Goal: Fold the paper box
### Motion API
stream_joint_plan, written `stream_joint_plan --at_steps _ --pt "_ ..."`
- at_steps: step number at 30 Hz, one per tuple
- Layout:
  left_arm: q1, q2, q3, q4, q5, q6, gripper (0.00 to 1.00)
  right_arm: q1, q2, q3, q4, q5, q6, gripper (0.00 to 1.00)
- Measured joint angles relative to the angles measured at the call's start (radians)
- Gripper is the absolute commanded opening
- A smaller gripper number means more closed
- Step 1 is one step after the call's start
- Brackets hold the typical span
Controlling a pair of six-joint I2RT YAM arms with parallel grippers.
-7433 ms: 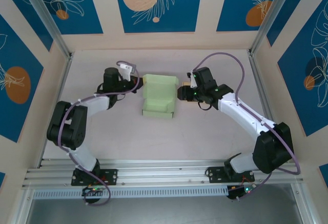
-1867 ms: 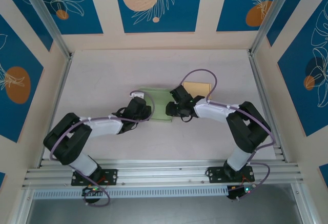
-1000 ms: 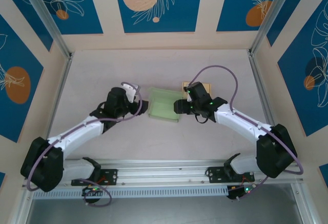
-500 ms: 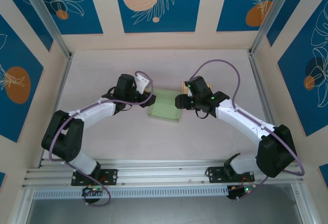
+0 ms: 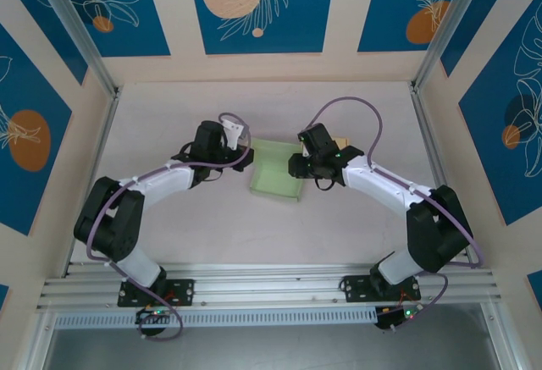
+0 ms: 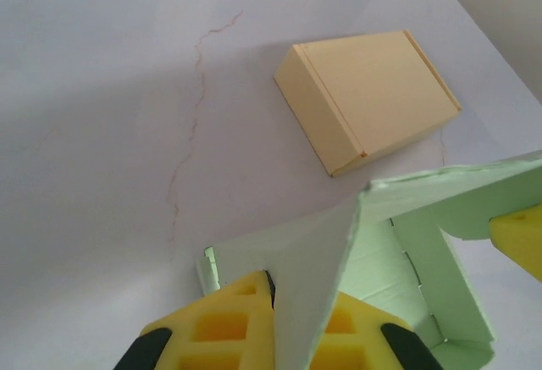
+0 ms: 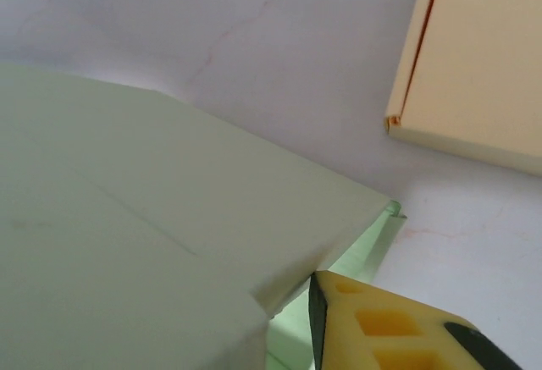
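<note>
Table (image 5: pixel 169 107): pale and marbled, with thin reddish veins. I see both arms reaching in towards its middle.

Left gripper (image 5: pixel 243 151): at the left edge of the paper box. On the left wrist camera I see its yellow fingers (image 6: pixel 224 323) pressed together on an upright green wall of the box, one pad on each side of the sheet. I log it as clamped on that wall.

Paper box (image 5: pixel 277 171): light green, in the middle of the table between the two grippers. It is part folded. From the left wrist I see a panel (image 6: pixel 457 188) raised over the open inside, with a side wall standing.

Right gripper (image 5: pixel 295 167): at the right edge of the paper box. The right wrist camera gives me one yellow finger (image 7: pixel 381 328), just under the corner of a broad green panel (image 7: pixel 127 243). The jaws are still apart, not gripping.

Tan box (image 6: pixel 368 99): closed, lying flat on the table just beyond the paper box, apart from it. From above it is mostly behind the right arm.
</note>
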Motion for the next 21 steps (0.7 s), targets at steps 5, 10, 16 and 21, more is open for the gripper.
stream_joint_plan --at_steps 5,10,16,21 --pt "-0.005 0.0 -0.009 0.037 -0.065 -0.038 0.0 0.005 0.013 -0.001 0.056 0.02 -0.005 0.24" --pt "-0.012 -0.031 -0.051 0.075 -0.149 -0.05 0.0 0.023 0.062 -0.001 0.122 0.048 -0.026 0.22" --pt "-0.04 -0.069 -0.144 0.178 -0.247 -0.051 0.0 0.045 0.092 -0.033 0.226 0.084 -0.049 0.22" --pt "-0.085 -0.087 -0.259 0.297 -0.306 -0.067 0.03 0.054 0.092 -0.13 0.33 0.097 -0.053 0.22"
